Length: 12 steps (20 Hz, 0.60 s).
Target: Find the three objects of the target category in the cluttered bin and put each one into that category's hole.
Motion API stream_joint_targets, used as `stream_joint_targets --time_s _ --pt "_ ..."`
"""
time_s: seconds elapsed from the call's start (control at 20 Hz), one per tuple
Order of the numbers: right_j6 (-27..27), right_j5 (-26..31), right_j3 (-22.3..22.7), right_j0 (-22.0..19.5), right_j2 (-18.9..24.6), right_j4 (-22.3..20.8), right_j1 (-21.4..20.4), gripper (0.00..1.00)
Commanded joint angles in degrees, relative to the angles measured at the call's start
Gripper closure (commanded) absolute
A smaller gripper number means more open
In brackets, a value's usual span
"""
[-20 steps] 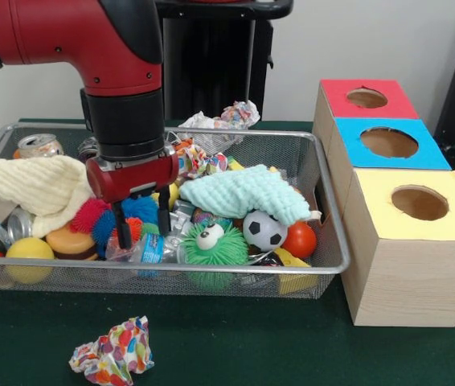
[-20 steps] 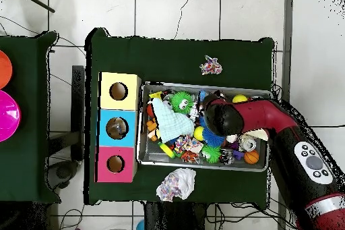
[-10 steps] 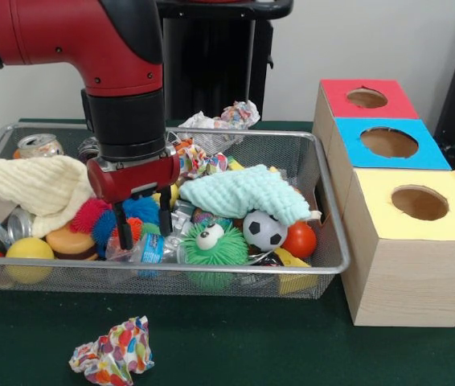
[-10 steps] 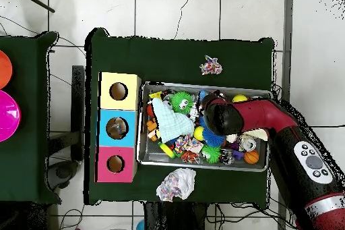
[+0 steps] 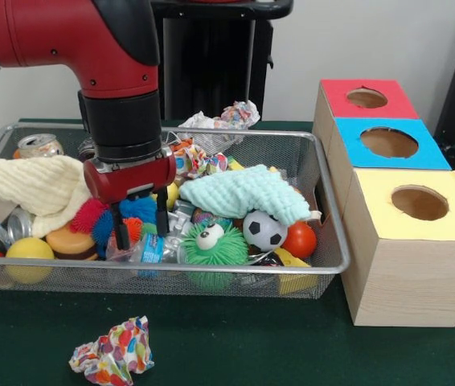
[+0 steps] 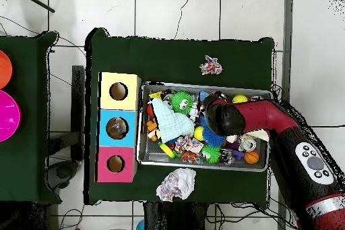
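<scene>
Jaws on the red and black gripper (image 5: pixel 141 225) are standing moderately open, two dark fingers (image 5: pixel 120 232) pointing down into the wire bin (image 5: pixel 324 211), holding nothing; their tips are reaching among the blue spiky ball (image 5: pixel 135 211) and a clear plastic bottle (image 5: pixel 141 248), though contact cannot be told. The arm (image 6: pixel 296 148) is reaching over the bin's cluttered middle. Outside it, the green surface (image 5: pixel 235 346) is carrying a row of wooden boxes beside the bin, with a yellow-topped hole (image 5: pixel 419 203), a blue-topped hole (image 5: pixel 389 142) and a red-topped hole (image 5: pixel 366 98). Inside the bin are lying a cream cloth (image 5: pixel 30 183), a mint cloth (image 5: pixel 243 191), a green furry ball with eyes (image 5: pixel 211 244), a small football (image 5: pixel 264 230) and a yellow ball (image 5: pixel 28 256). A crumpled colourful paper (image 5: pixel 113 351) is lying on the surface in front of the bin. White floor tiles (image 6: pixel 175 11) are surrounding everything.
</scene>
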Motion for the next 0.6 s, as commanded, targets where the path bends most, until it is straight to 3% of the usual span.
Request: stream_joint_targets --time_s 0.05,0.6 --pt "-7.6 0.3 -1.3 -1.1 1.9 -1.1 3.2 0.00" --pt "-7.0 -0.5 -2.1 0.5 0.4 -3.5 3.2 0.00"
